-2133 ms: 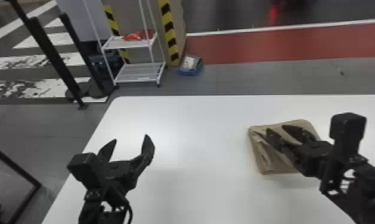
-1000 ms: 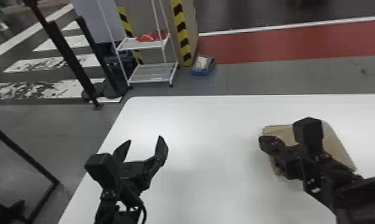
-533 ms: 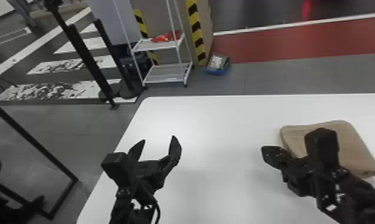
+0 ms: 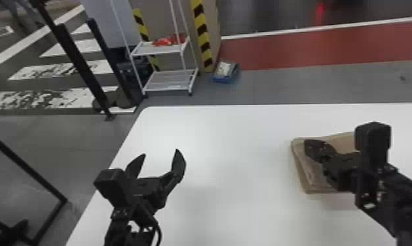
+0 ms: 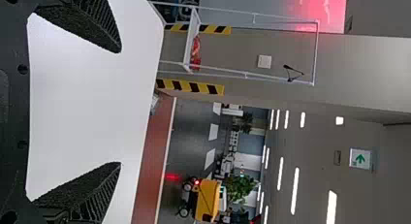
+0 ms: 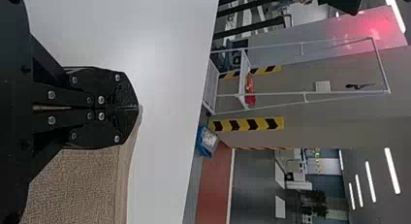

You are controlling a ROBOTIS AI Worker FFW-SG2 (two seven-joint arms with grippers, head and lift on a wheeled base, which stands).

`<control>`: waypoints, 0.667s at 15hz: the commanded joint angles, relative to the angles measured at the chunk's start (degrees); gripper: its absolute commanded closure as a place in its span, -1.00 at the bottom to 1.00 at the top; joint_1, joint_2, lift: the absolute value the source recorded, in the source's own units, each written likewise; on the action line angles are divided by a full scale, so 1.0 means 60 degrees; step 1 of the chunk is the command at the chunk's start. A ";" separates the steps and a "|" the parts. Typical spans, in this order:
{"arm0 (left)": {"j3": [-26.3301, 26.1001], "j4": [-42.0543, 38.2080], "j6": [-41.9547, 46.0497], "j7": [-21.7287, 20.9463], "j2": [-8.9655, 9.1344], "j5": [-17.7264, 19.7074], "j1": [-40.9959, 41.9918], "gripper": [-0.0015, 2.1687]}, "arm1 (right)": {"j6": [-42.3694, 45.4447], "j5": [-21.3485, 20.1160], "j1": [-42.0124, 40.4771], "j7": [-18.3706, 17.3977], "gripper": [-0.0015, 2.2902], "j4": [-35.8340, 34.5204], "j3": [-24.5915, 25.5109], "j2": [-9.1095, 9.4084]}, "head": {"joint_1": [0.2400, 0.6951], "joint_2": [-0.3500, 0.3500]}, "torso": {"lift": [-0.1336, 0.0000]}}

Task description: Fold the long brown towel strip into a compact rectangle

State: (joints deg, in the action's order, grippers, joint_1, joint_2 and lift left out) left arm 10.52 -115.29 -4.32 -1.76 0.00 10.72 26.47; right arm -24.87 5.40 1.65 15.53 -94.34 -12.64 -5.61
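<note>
The folded brown cloth towel lay under the black right end effector — nearer, clenched — and extended rightward. The black left end effector was spread wide, well apart.

The left gripper holds its fingers wide apart, with the left arm behind its open jaws. The right gripper has its fingers together, the right arm stretching back behind the closed jaws.

Head view: the right gripper, earlier spread over the towel, now has its fingers together; from outside the 9 o'clock edge, it has moved over the 10 o'clock corner.
</note>
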 commanded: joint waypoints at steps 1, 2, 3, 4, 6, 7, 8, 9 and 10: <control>0.0004 -0.0019 0.0024 0.0001 0.0025 0.0000 0.0013 -0.96 | 0.0021 -0.0110 0.0413 0.0004 0.63 0.0796 -0.0076 0.0070 | 1.00 0.76 | -0.73; 0.0019 -0.0019 -0.0006 0.0001 0.0025 0.0000 0.0028 -0.96 | 0.0021 -0.0168 0.0486 0.0004 0.63 0.0987 -0.0120 0.0129 | 1.00 0.75 | -0.73; 0.0034 -0.0019 -0.0006 0.0001 0.0025 0.0000 0.0028 -0.96 | -0.0008 -0.0227 0.0574 0.0019 0.63 0.1119 -0.0208 0.0129 | 1.00 0.74 | -0.73; 0.0034 -0.0019 -0.0006 0.0001 0.0025 0.0000 0.0028 -0.96 | -0.0008 -0.0227 0.0603 0.0092 0.63 0.1221 -0.0325 0.0129 | 1.00 0.75 | -0.73; 0.0048 -0.0048 -0.0006 0.0001 0.0025 0.0000 0.0028 -0.96 | -0.0067 -0.0227 0.0574 0.0253 0.63 0.1177 -0.0530 0.0129 | 1.00 0.78 | -0.73; 0.0048 -0.0063 -0.0006 0.0001 0.0025 0.0000 0.0028 -0.96 | -0.0125 -0.0227 0.0501 0.0355 0.63 0.1075 -0.0648 0.0114 | 1.00 0.80 | -0.73; 0.0048 -0.0078 -0.0006 0.0001 0.0025 0.0000 0.0028 -0.96 | -0.0155 -0.0227 0.0398 0.0487 0.63 0.0943 -0.0750 0.0114 | 1.00 0.81 | -0.73; 0.0063 -0.0078 -0.0006 0.0001 0.0025 0.0000 0.0028 -0.96 | -0.0243 -0.0227 0.0266 0.0619 0.63 0.0723 -0.0926 0.0099 | 1.00 0.86 | -0.73; 0.0063 -0.0078 -0.0006 0.0015 0.0025 0.0000 0.0028 -0.96 | -0.0330 -0.0227 0.0178 0.0751 0.63 0.0533 -0.1102 0.0085 | 1.00 0.89 | -0.73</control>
State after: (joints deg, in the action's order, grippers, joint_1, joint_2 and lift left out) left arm 10.85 -115.73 -4.36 -1.71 0.00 10.72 26.66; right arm -26.19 4.04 3.54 19.62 -89.64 -17.91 -5.00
